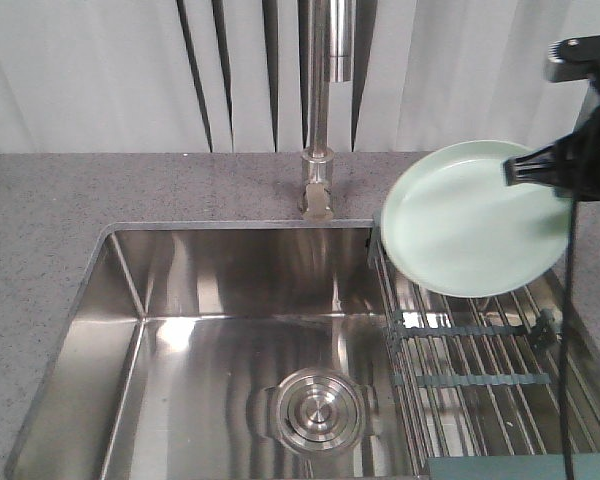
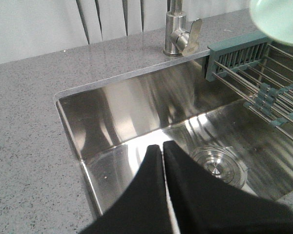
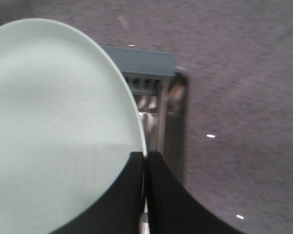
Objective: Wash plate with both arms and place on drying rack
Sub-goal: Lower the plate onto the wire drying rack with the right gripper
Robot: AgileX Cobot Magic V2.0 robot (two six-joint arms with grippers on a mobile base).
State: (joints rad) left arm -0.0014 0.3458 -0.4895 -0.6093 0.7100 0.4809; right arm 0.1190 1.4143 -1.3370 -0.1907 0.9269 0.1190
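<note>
One plate pinched by right gripper above drying rack

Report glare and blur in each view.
Front view: glare streaks across the sink, plate edge slightly smeared. Left wrist view: bright reflections on the sink's back wall, the left hand a dark, soft shape. Right wrist view: counter motion-blurred, the right hand out of focus.

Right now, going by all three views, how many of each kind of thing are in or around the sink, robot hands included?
plate: 1
drying rack: 1
robot hands: 2 (left hand, right hand)
faucet: 1
sink: 1
drain: 1
Total: 7
</note>
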